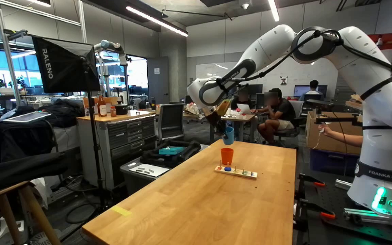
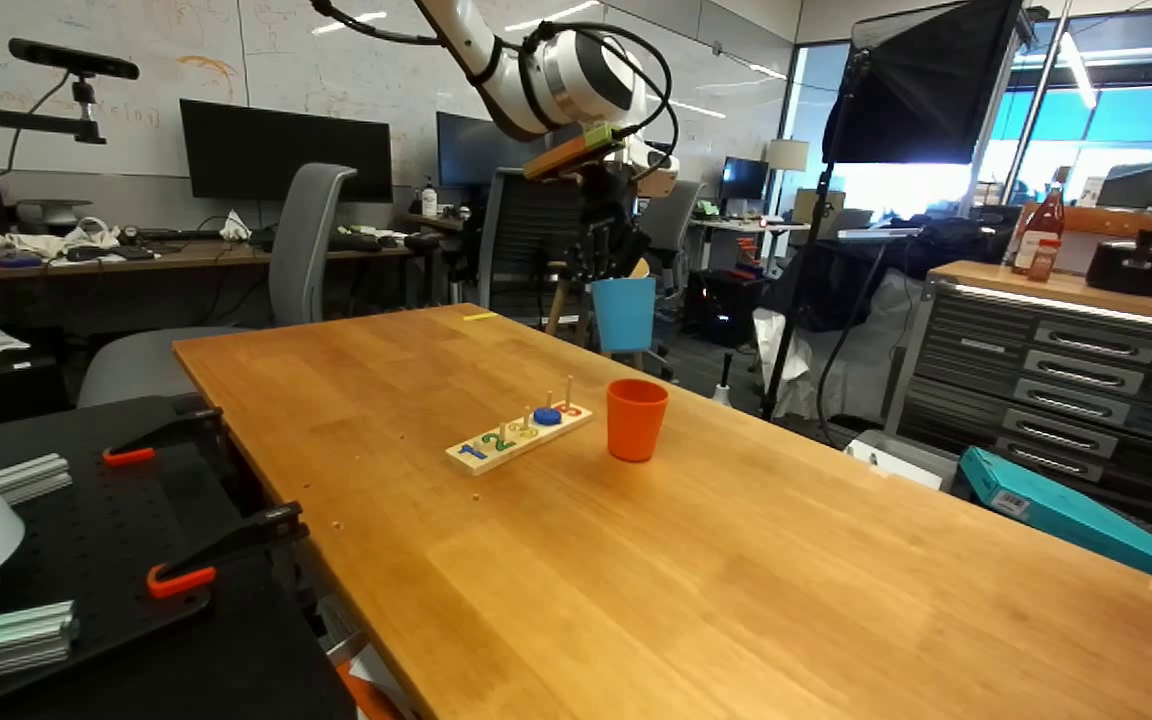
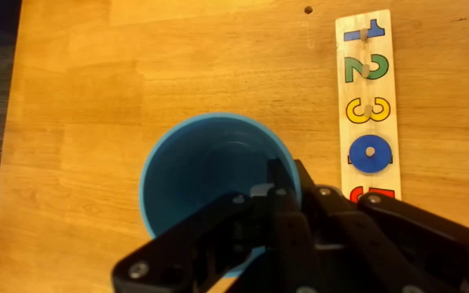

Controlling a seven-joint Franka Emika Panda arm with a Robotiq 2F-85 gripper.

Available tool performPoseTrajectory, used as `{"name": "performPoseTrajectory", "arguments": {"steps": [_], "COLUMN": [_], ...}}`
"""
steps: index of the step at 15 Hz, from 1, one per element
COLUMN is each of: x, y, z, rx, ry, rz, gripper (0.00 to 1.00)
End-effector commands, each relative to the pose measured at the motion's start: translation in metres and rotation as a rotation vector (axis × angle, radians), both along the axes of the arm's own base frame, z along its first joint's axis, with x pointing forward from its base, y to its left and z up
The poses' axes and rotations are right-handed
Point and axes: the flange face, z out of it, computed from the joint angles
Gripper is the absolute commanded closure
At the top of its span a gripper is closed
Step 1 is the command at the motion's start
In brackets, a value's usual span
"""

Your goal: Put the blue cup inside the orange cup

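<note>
The blue cup [image 1: 229, 137] hangs upright in the air with its mouth up, and it also shows in an exterior view [image 2: 624, 318] and in the wrist view [image 3: 206, 162]. My gripper [image 3: 288, 175] is shut on its wall, with one finger inside the rim and one outside. The gripper also shows in both exterior views [image 1: 223, 132] [image 2: 618, 262]. The orange cup [image 1: 227, 157] stands upright on the table, below the blue cup in an exterior view. It shows in an exterior view [image 2: 634, 425] in front of the blue cup. In the wrist view the orange cup is not visible.
A wooden number strip [image 3: 369, 122] with pegs and a blue disc lies on the table beside the orange cup, as both exterior views show [image 1: 236, 173] [image 2: 516, 438]. The wooden table [image 2: 786, 560] has black clamps with orange ends [image 2: 181, 580] along the robot's edge.
</note>
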Motion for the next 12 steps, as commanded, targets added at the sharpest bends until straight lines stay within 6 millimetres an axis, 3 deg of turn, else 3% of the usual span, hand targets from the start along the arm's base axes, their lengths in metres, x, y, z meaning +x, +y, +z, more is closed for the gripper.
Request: {"name": "performPoseTrajectory", "arguments": {"steps": [1,6,8,12], "x": [0.004,0.004,0.018,0.022], "y": [-0.008,-0.007,-0.020,-0.023], "z": [0.005,0.007,-0.002,-0.015], "rx": [-0.019,-0.031,-0.035,-0.034], "ry": [-0.021,-0.054,-0.069,-0.090], "rz": [0.003,0.001,0.002,0.007], "gripper": [0.97,0.97,0.97,0.96]}}
